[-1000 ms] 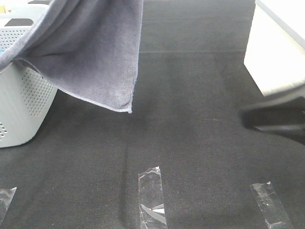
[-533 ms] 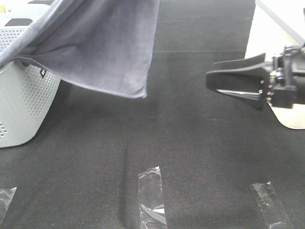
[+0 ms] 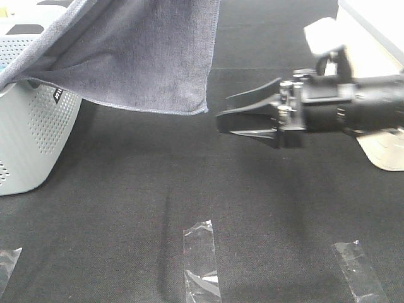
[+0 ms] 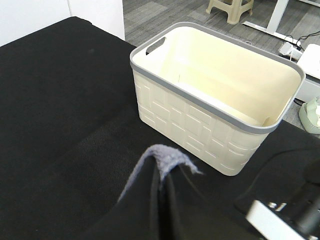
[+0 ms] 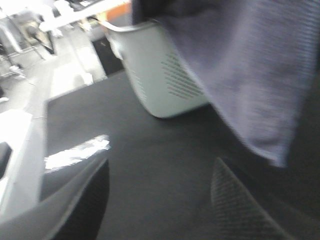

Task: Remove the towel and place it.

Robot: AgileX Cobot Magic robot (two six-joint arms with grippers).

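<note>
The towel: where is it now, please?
In the exterior high view the towel hangs upper left, over the perforated basket, its corner near the right gripper.

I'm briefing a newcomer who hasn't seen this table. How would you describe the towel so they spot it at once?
On the black table, look to the far left of the high view for the pale grey perforated basket. The towel hangs lifted above it, one end over the basket's rim, a corner dangling near the open right gripper. Unlike the hard plastic basket, it is soft grey-lavender terry with a thin stitched hem.
</note>
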